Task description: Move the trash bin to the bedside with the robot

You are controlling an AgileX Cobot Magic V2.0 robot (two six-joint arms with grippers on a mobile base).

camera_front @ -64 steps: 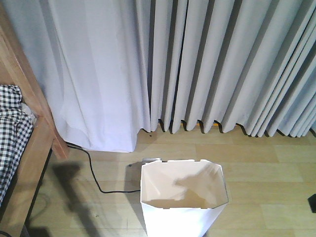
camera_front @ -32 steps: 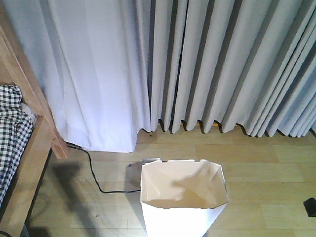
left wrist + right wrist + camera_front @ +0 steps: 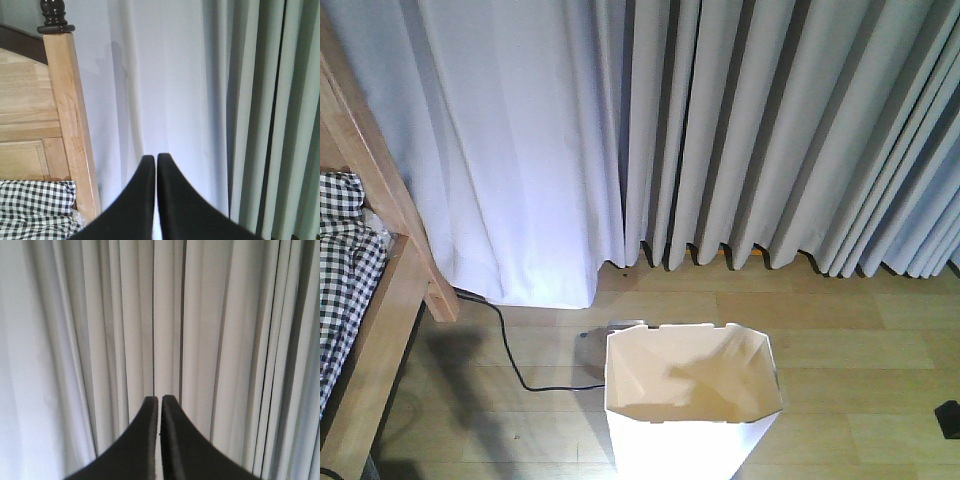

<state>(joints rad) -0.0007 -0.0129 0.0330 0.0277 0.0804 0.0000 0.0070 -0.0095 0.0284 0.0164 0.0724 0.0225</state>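
The trash bin point(image 3: 692, 400) stands on the floor right of the bed point(image 3: 370, 300), apart from it; left gripper point(image 3: 156, 160) and right gripper point(image 3: 160, 401) jaws closed, empty; pushing risks tipping the thin-walled bin or snagging the floor cable point(image 3: 515, 365) beside it.

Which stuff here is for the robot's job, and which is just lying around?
For the job:
- trash bin, white, standing on the floor
- bed, wooden frame with checked bedding, at the left
- left tool and right tool, both shut and empty

Just around:
- curtains
- black cable on the floor
- small dark object at the right edge
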